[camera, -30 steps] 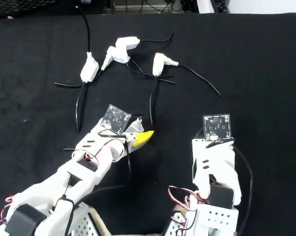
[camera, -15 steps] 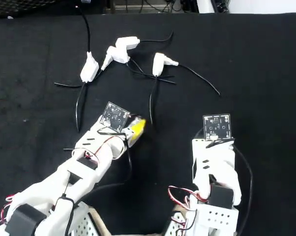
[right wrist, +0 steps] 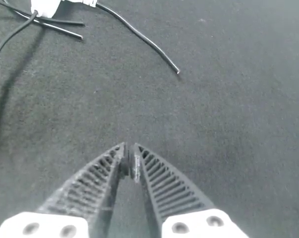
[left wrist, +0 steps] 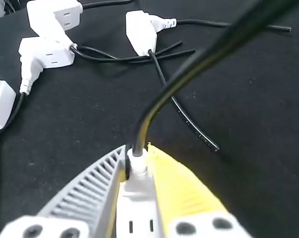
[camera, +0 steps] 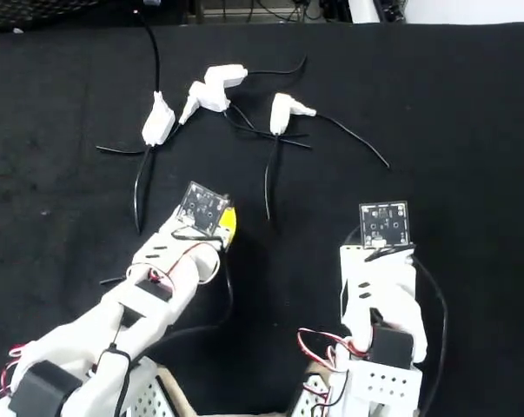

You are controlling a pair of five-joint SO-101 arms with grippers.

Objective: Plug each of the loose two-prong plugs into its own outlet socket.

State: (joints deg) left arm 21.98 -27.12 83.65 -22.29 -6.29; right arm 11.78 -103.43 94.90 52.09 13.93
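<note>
Closing from the wide splay its yellow finger showed a second earlier, the left gripper (left wrist: 136, 149) was clamped on a white connector (left wrist: 134, 194) with two slots. The connector's black cord (left wrist: 209, 53) rose from between the fingertips. The held connector sat nearer the arms than the four loose connectors (camera: 211, 94) on the black table (camera: 470, 130). The right gripper (right wrist: 129, 157) had not moved, its fingers pressed together on nothing.

The black-clothed table (camera: 470, 122) is noted as the bearing surface. Toward its far edge white connectors are laid: one alone (camera: 158, 122), two touching (camera: 214, 89), another nearby (camera: 281, 113). Black cords (camera: 353, 137) are trailed between them.
</note>
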